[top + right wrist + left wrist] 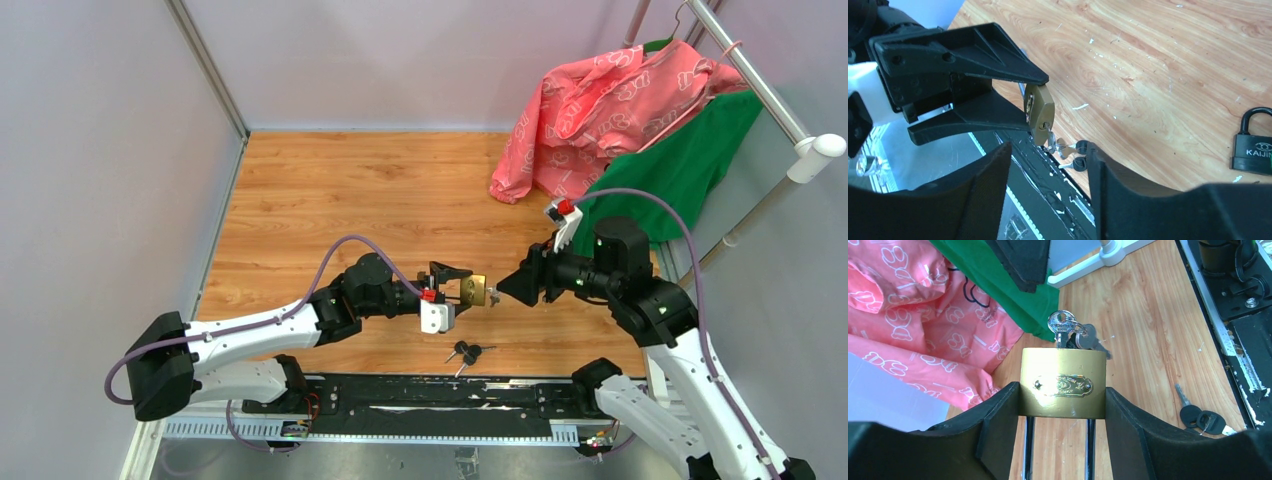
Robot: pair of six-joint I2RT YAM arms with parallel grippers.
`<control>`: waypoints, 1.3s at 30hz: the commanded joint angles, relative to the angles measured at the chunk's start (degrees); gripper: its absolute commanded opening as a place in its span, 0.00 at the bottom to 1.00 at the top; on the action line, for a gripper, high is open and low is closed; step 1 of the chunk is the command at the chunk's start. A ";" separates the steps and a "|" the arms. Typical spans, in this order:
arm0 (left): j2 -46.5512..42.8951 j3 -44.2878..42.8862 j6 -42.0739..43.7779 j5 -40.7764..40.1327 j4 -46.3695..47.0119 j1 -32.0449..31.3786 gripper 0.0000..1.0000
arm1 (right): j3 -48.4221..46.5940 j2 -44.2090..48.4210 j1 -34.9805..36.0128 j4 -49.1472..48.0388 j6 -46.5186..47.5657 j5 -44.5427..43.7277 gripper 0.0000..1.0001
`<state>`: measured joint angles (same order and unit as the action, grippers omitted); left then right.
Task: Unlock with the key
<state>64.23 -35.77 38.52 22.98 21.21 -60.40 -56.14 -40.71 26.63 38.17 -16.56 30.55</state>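
A brass padlock [473, 290] hangs above the wooden table, and my left gripper [455, 285] is shut on its body. In the left wrist view the padlock [1063, 382] sits between the black fingers [998, 425], shackle pointing back toward the wrist. A silver key [1062, 325] stands in the keyhole, with a ring and a second key dangling beside it. My right gripper [505, 288] faces the lock from the right. In the right wrist view it [1048, 150] is open just short of the key [1053, 142], with nothing between its fingers.
Three black-headed keys [465, 352] lie on the table below the lock, near the black strip [430, 395] at the front edge. A black padlock [1254, 145] lies on the wood to the right. Pink [610, 110] and green [690, 165] garments hang from a rack [770, 100] at back right.
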 commanded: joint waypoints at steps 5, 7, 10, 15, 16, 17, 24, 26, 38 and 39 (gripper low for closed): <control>-1.45 -0.44 -0.89 -0.40 6.78 0.24 0.00 | 2.68 -0.05 -0.25 -4.00 -1.95 6.10 0.49; -1.63 -0.49 -0.98 -0.14 6.82 0.23 0.00 | 2.83 -0.21 -0.27 -3.91 -1.92 6.38 0.47; -1.87 -0.49 -1.08 0.09 6.81 0.21 0.00 | 3.20 -0.18 -0.40 -3.90 -1.81 6.60 0.43; -2.02 -0.63 -1.32 0.36 6.80 0.25 0.00 | 3.76 -0.22 -0.52 -3.87 -1.48 7.42 0.37; -1.98 -0.77 -1.34 0.43 6.82 0.26 0.00 | 3.83 -0.17 -0.53 -3.89 -1.41 7.47 0.36; -2.02 -0.80 -1.39 0.48 6.82 0.27 0.00 | 3.95 -0.16 -0.55 -3.91 -1.33 7.55 0.35; -2.10 -0.96 -1.52 0.86 6.82 0.26 0.00 | 4.38 -0.26 -0.53 -3.76 -0.94 7.71 0.30; -2.11 -1.08 -1.58 0.92 6.80 0.20 0.00 | 4.39 -0.16 -0.51 -3.69 -0.92 7.57 0.30; -2.93 -0.95 -1.97 1.89 6.82 0.21 0.00 | 4.89 -0.34 -0.57 -3.19 -0.38 6.94 0.28; -2.89 -0.89 -2.02 1.84 6.81 0.28 0.00 | 4.94 -0.27 -0.61 -3.26 -0.52 7.04 0.27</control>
<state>63.40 -35.75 36.62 23.75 22.00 -60.40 -51.86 -41.17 26.61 35.09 -17.93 37.30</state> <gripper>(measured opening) 0.612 0.289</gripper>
